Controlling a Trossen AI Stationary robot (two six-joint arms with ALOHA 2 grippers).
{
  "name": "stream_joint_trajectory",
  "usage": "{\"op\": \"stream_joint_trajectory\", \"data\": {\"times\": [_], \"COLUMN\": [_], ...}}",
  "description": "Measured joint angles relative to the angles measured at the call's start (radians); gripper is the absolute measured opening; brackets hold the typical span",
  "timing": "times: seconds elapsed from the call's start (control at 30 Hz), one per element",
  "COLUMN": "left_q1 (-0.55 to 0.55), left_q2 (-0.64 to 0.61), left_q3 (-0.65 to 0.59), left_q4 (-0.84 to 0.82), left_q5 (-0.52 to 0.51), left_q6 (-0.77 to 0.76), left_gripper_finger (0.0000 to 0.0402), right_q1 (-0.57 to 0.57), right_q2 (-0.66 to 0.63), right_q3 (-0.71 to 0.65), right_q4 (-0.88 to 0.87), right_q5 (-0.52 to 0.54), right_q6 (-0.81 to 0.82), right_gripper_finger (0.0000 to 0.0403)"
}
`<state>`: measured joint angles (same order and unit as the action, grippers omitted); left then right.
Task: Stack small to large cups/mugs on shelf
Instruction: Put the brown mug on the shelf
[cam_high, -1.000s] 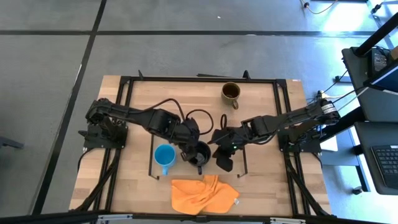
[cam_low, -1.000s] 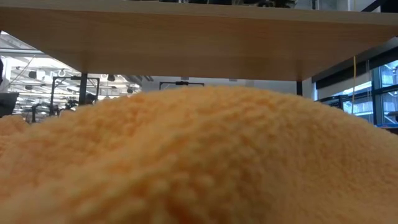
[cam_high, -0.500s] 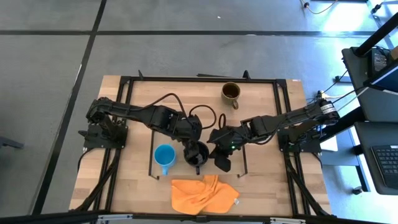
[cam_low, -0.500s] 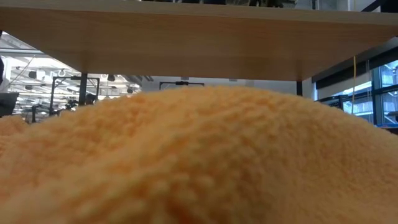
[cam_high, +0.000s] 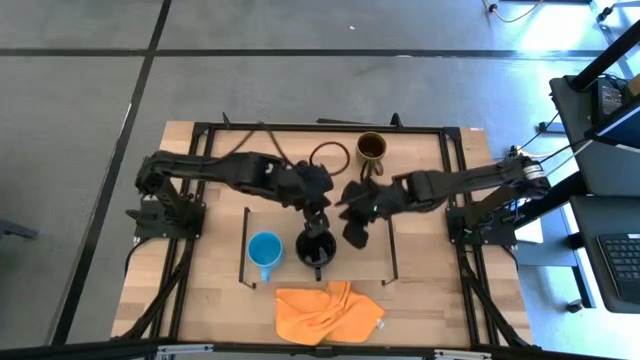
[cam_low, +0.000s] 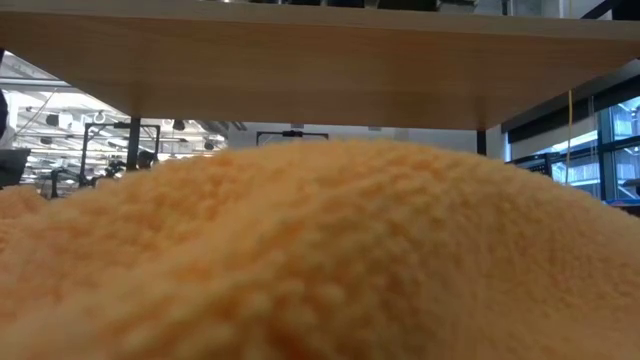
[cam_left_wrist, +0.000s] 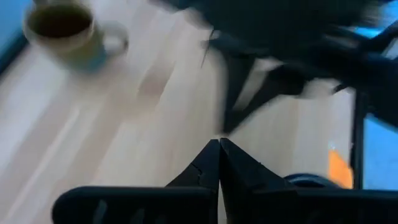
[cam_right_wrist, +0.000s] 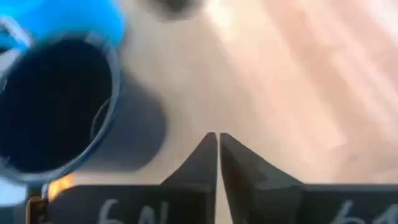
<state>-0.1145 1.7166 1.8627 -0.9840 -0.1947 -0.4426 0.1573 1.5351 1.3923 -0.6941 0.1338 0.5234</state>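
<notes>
Even daylight overhead (both wrist views smeared by blur).

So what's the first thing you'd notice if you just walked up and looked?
Two dark arms meet in the middle of the table, the left pincer and right pincer both shut and empty above the shelf. On it, the blue mug and black mug stand side by side; the olive mug waits alone at the far edge. An orange cloth lies crumpled at the near edge.
</notes>
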Motion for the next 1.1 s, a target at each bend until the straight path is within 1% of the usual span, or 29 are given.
{"op": "stream_joint_trajectory", "data": {"times": [0.1,0.17,0.3,0.4,0.47,0.53,0.6,0.67,0.73,0.87,0.97,1.03,1.1], "left_q1": [-0.003,0.007,0.027,0.041,0.049,0.057,0.086,0.134,0.197,0.334,0.458,0.534,0.602], "left_q2": [-0.036,-0.05,-0.075,-0.081,-0.081,-0.081,-0.081,-0.081,-0.081,-0.105,-0.13,-0.142,-0.15], "left_q3": [0.001,0.001,0.001,0.001,0.001,0.001,0.001,0.001,0.001,0.001,0.001,0.001,0.001], "left_q4": [-0.001,-0.04,-0.133,-0.153,-0.15,-0.147,-0.146,-0.145,-0.144,-0.108,-0.057,-0.017,-0.008], "left_q5": [-0.042,-0.064,-0.136,-0.143,-0.13,-0.063,0.072,0.205,0.307,0.423,0.543,0.627,0.653], "left_q6": [0.071,0.089,0.134,0.182,0.235,0.324,0.405,0.462,0.534,0.632,0.634,0.634,0.634], "left_gripper_finger": [0.0019,0.0035,0.0074,0.0097,0.0103,0.0104,0.0101,0.0097,0.0095,0.0094,0.0094,0.0094,0.0094], "right_q1": [-0.061,-0.108,-0.2,-0.281,-0.337,-0.404,-0.48,-0.555,-0.617,-0.718,-0.779,-0.809,-0.831], "right_q2": [-0.016,-0.023,-0.031,-0.031,-0.031,-0.031,-0.031,-0.026,-0.023,-0.023,-0.018,-0.003,0.015], "right_q3": [0.029,0.045,0.052,0.052,0.052,0.052,0.052,0.052,0.051,0.051,0.052,0.052,0.05], "right_q4": [-0.043,-0.102,-0.19,-0.23,-0.232,-0.227,-0.227,-0.231,-0.236,-0.25,-0.296,-0.339,-0.374], "right_q5": [0.016,0.02,0.067,0.055,0.053,0.029,-0.005,-0.01,-0.009,-0.022,-0.052,-0.054,-0.057], "right_q6": [-0.009,-0.013,-0.048,-0.069,-0.102,-0.107,-0.1,-0.071,-0.044,0.005,0.026,0.024,0.014], "right_gripper_finger": [0.0053,0.0084,0.0149,0.0191,0.0211,0.0222,0.0225,0.0223,0.022,0.0219,0.022,0.022,0.022]}}
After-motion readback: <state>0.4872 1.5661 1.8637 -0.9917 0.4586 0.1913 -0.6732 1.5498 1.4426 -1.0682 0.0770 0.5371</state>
